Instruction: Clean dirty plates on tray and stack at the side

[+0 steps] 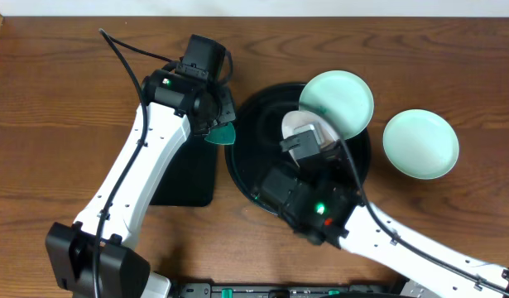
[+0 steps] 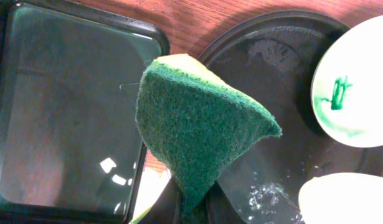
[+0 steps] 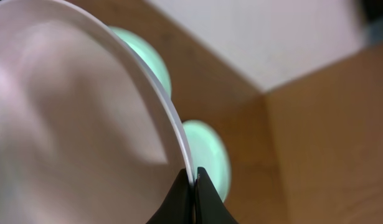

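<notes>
One white plate [image 1: 302, 126] seems to be on its way to the mint plate on the table at the right, and next it must be set down there. At centre-left the sponge is pinched tight by the left gripper [image 1: 214, 126]; right of it, above the tray [image 1: 246, 165], the plate's rim is clamped in the right gripper [image 3: 192, 186].

Black tray [image 1: 242, 165], green sponge [image 2: 197, 130], mint plate [image 1: 420, 144], wood-grain tabletop [image 1: 55, 99], seemingly white plate [image 3: 66, 124].
</notes>
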Motion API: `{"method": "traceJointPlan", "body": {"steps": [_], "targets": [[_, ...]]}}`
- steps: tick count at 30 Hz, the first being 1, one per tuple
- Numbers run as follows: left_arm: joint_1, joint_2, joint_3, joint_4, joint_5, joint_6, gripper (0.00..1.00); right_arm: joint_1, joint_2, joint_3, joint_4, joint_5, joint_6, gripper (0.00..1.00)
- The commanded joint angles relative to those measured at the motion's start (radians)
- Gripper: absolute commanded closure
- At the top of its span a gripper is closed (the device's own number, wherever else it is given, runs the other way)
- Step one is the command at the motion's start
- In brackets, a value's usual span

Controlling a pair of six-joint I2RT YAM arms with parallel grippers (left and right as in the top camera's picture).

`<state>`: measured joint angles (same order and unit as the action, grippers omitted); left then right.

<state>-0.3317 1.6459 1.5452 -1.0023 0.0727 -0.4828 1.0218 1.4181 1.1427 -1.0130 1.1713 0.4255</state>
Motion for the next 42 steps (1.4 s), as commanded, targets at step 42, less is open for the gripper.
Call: {"method": "traceJointPlan", "body": {"steps": [42], "targets": [[0.001,0.002,-0.002,-0.003,0.011,-0.011,0.93,-1.599,0.027,-0.247,0.473,-1.171,0.052,0.99]]}}
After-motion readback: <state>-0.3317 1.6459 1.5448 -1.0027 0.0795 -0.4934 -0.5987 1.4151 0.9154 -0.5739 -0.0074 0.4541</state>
